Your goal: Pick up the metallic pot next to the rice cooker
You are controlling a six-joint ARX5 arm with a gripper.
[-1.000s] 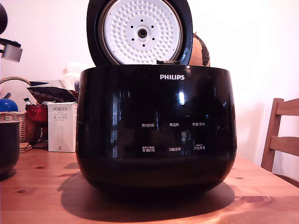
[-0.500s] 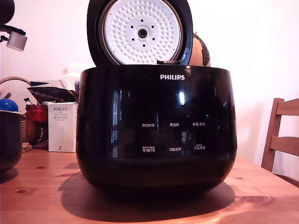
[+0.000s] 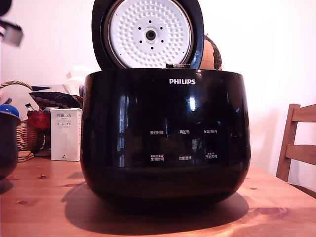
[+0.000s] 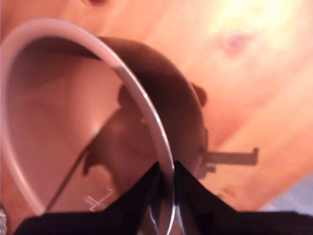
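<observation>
The rice cooker [image 3: 165, 138] is a large glossy black PHILIPS bowl filling the middle of the exterior view, its round lid [image 3: 148, 33] standing open with a white dimpled plate. The metallic pot [image 3: 7, 145] shows only as a dark sliver at the exterior view's left edge, its base slightly above the wooden table [image 3: 44, 197]. In the wrist view my gripper [image 4: 166, 172] is shut on the pot's thin pale rim [image 4: 146, 117], one finger inside the pot [image 4: 73, 127] and one outside. A blurred grey part of my arm [image 3: 11, 33] shows at the exterior view's upper left.
Behind the pot stand a wicker basket [image 3: 27, 133] with a blue ball [image 3: 9, 109] and a white PORLEX box [image 3: 65, 134]. A wooden chair [image 3: 298, 148] is at the exterior view's right. An orange-brown round object [image 3: 211, 54] sits behind the lid.
The pot's rim has risen step by step and the pot has slid toward the exterior view's left edge. The grey arm part has moved up and left.
</observation>
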